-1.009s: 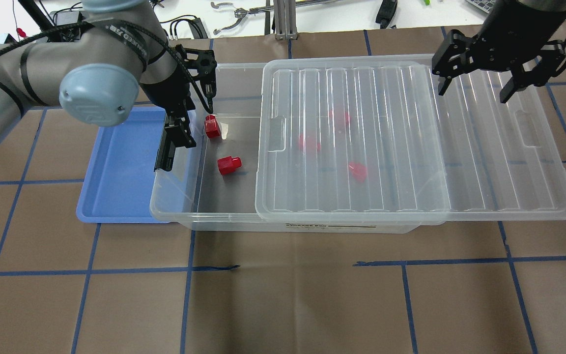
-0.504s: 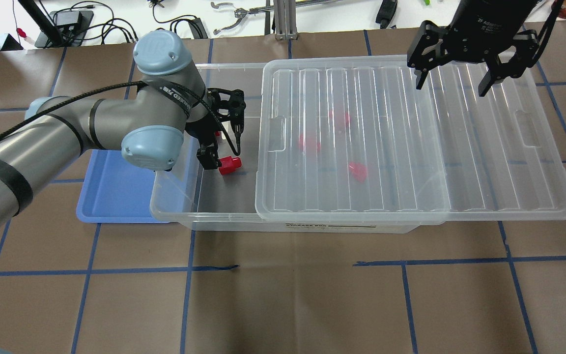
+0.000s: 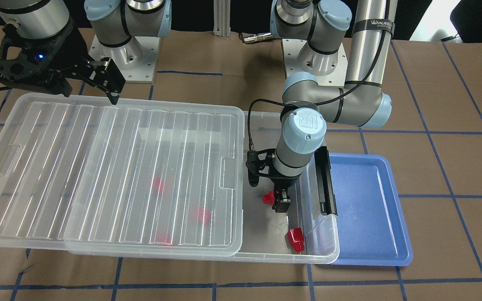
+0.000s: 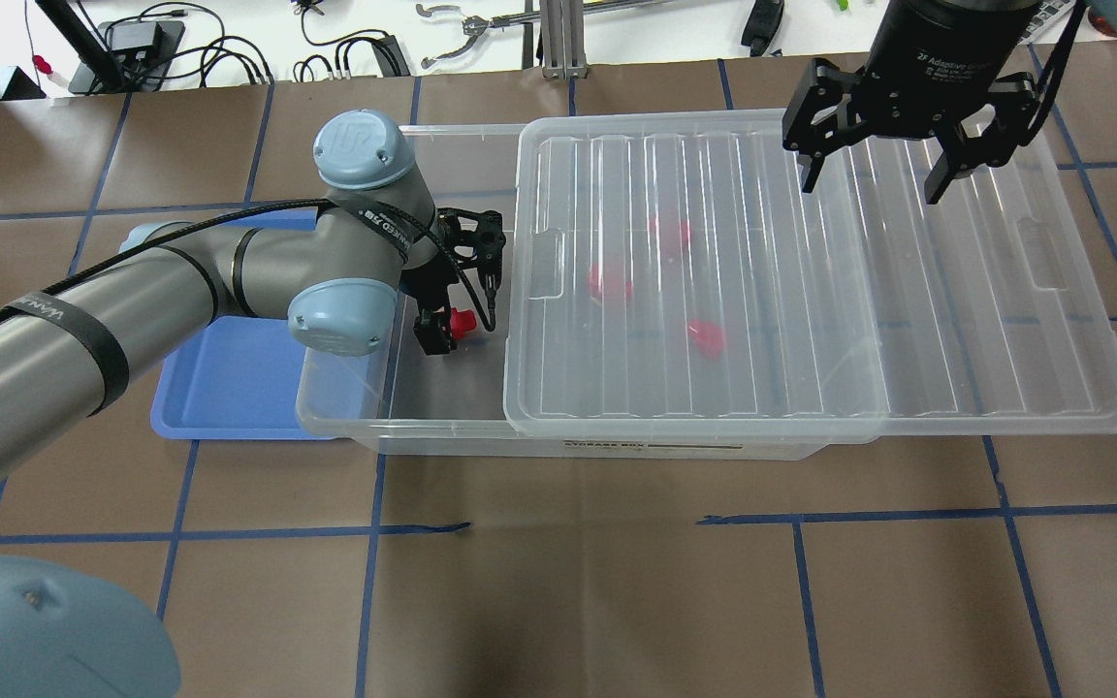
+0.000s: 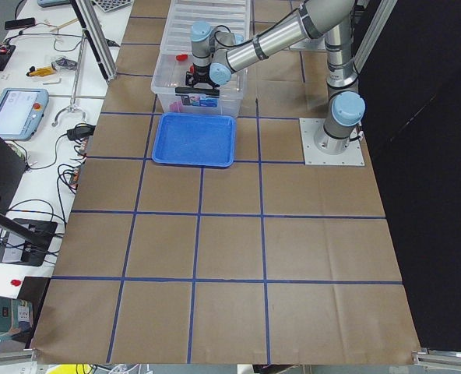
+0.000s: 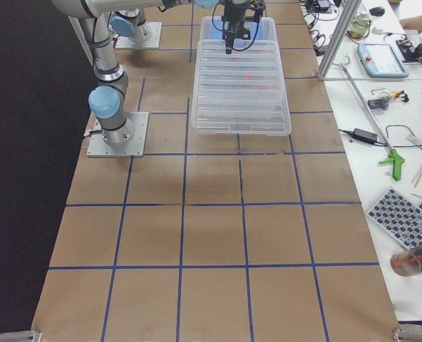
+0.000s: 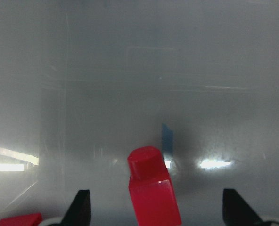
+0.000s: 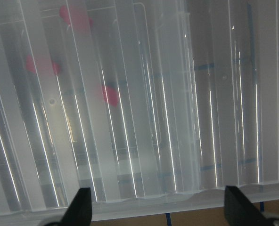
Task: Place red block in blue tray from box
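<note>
A red block point(image 4: 462, 322) lies on the floor of the clear box point(image 4: 326, 393), in the uncovered left end. My left gripper point(image 4: 447, 330) is down inside the box at this block. In the left wrist view the block point(image 7: 151, 188) stands between the two fingers, which are wide apart and not touching it; the gripper point(image 7: 157, 209) is open. A second red block point(image 3: 296, 239) lies near the box's far wall. The blue tray point(image 4: 229, 373) sits beside the box's left end and holds nothing. My right gripper point(image 4: 867, 176) is open and hovers above the lid point(image 4: 811, 291).
The ribbed lid is slid to the right and covers most of the box. Three more red blocks point(image 4: 609, 283) show blurred under it. A black latch bar point(image 3: 324, 179) sits on the box wall next to the tray. Cables and tools lie beyond the table's far edge.
My left arm swung from the box's left wall over the tray side to the block near the lid and lowered around it. My right gripper moved left above the lid.
</note>
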